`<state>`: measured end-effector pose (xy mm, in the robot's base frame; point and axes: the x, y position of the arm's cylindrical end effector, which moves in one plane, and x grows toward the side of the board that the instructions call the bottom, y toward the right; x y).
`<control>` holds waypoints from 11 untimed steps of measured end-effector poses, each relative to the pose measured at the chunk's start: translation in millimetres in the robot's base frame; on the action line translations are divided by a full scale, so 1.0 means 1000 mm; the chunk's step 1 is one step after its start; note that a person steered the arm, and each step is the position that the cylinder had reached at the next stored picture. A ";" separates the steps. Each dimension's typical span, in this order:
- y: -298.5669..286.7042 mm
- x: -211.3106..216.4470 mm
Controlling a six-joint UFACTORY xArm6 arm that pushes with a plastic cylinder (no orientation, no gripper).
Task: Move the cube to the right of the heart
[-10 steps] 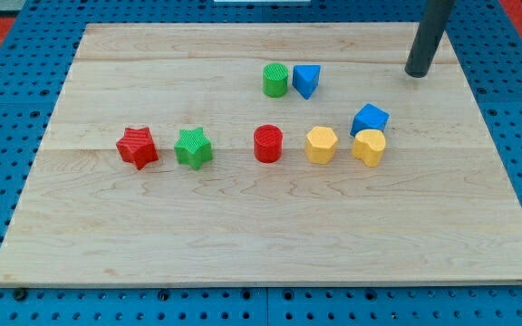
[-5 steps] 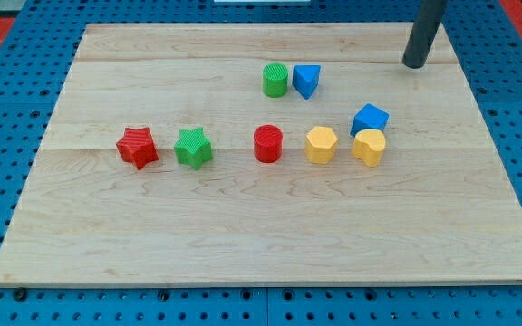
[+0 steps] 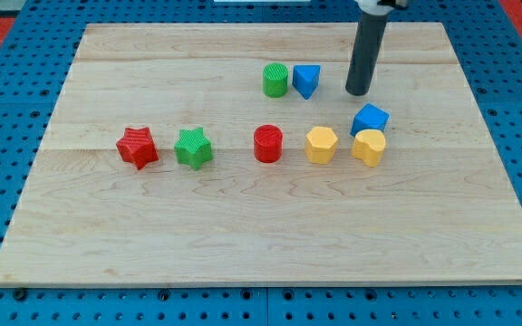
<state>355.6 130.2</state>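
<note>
- The wooden tabletop (image 3: 243, 244) is bare in its nearest part, toward the view's bottom.
- Next comes one row of blocks across the middle. From the view's left they are a red star (image 3: 137, 147), a green star (image 3: 193, 148), a red cylinder (image 3: 267, 144), a yellow hexagon (image 3: 321, 144) and the yellow heart (image 3: 369, 147).
- The blue cube (image 3: 370, 119) sits right behind the heart, on the side of the view's top. It seems to touch the heart or nearly so. It is therefore not yet on the heart's right side.
- A little farther is my tip (image 3: 358, 93). It stands near the cube, toward the view's top and slightly to the view's left of it, with a small gap between them.
- The tool (image 3: 366, 54) is a plain dark rod with nothing that opens or closes. It holds nothing and touches no block.
- The relation that matters is that the cube lies from my tip toward the view's bottom and a bit to the right.
- I judge that a push from here would send the cube down against the heart. The push should probably go first toward the view's right, and only after that toward the bottom, or the heart may be shifted as well.
- Farthest, to the view's left of my tip, stand a green cylinder (image 3: 276, 80) and a blue wedge-like block (image 3: 306, 80), close together.
</note>
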 end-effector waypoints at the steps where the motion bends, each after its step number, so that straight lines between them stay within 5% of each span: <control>1: -0.039 0.009; 4: -0.009 0.049; 10: 0.060 0.049; 11: 0.062 0.018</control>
<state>373.8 191.8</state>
